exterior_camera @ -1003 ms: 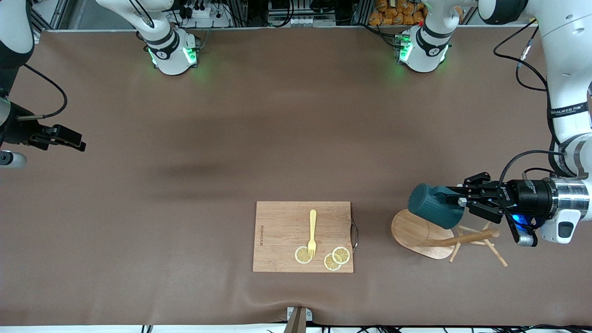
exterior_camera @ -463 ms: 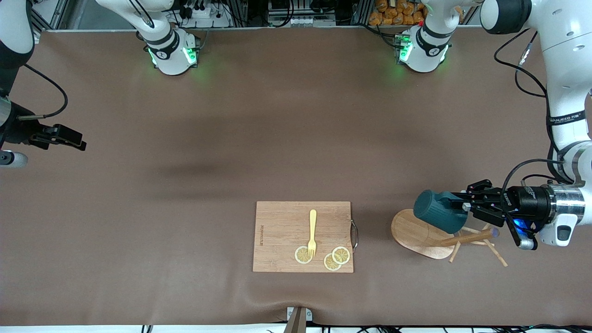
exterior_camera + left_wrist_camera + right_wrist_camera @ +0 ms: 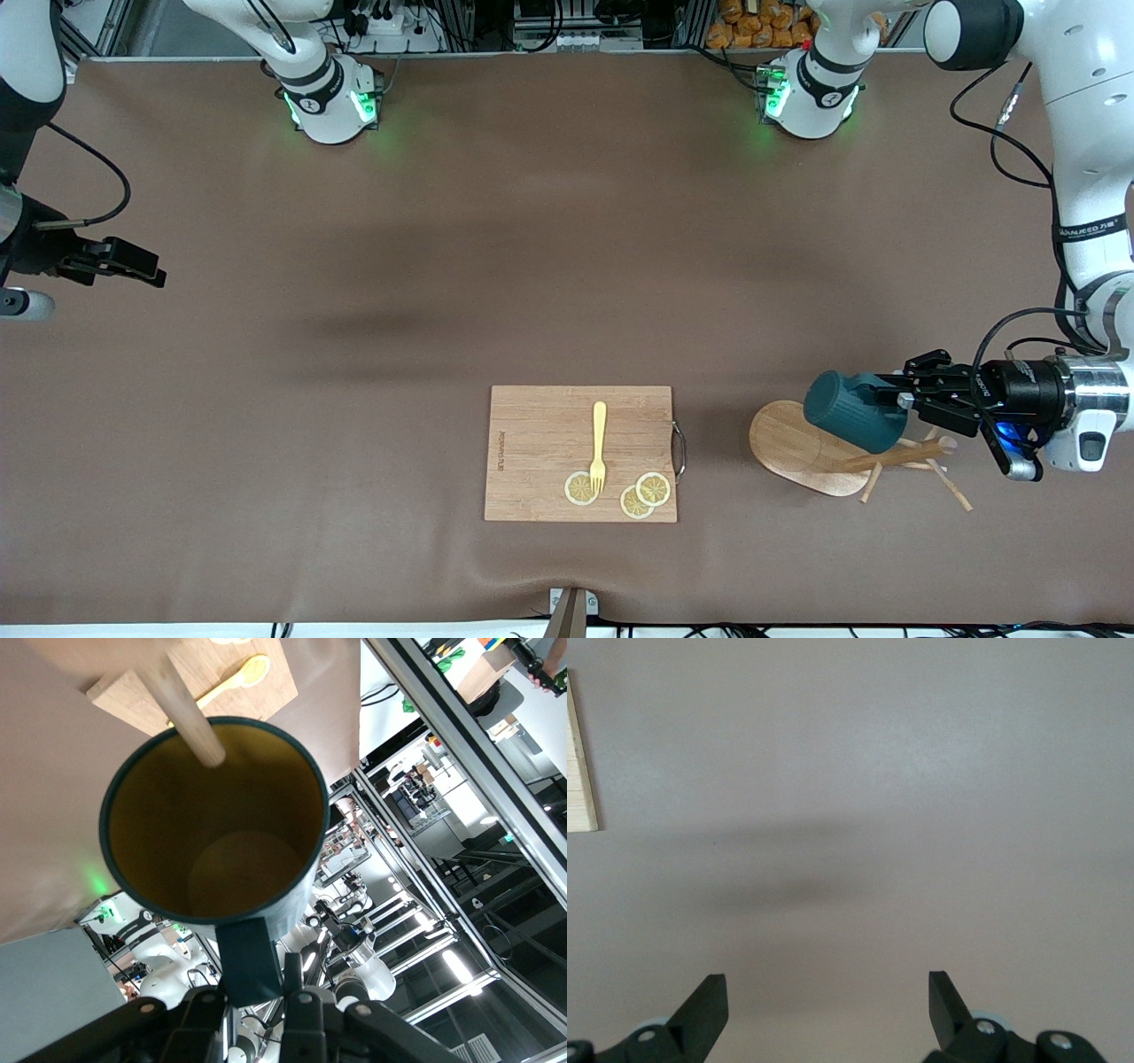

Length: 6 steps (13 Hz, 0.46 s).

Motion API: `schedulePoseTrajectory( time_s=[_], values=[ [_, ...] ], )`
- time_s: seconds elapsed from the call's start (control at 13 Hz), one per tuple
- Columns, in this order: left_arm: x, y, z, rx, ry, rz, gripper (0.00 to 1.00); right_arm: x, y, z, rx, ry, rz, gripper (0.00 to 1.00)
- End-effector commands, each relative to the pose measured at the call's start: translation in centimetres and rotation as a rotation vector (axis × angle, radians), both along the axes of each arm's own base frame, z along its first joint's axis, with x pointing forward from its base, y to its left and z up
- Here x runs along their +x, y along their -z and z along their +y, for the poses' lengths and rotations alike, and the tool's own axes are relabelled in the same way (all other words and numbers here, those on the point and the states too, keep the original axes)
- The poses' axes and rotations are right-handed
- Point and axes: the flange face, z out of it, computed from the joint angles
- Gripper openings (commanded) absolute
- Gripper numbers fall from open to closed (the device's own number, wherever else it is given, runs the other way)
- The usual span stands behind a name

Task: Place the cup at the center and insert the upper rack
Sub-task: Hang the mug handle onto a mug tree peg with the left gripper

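Pinching the cup (image 3: 849, 415) by its handle, the left tool (image 3: 905, 400) held it sideways over the standing upper rack (image 3: 802, 446), presumably for hanging there; the right tool (image 3: 828, 1005) waited spread above bare tabletop (image 3: 496, 266).

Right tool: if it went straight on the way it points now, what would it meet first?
The right tool stands open and points at bare table; that cloth looks first in line. The cutting board lies off to one side.
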Motion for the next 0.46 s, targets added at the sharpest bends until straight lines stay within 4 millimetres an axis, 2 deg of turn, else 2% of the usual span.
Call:
schedulePoseTrajectory(
  time_s=[0.0, 0.39],
  values=[
    [-0.4, -0.2, 1.3, -0.003, 0.007, -0.018, 0.0, -0.4, -0.1, -0.1, -0.002, -0.01, 0.004, 1.0],
    [-0.4, 1.9, 2.4, -0.01, -0.001, -0.016, 0.0, -0.3, 0.0, 0.2, 0.0, -0.014, 0.007, 1.0]
  ],
)
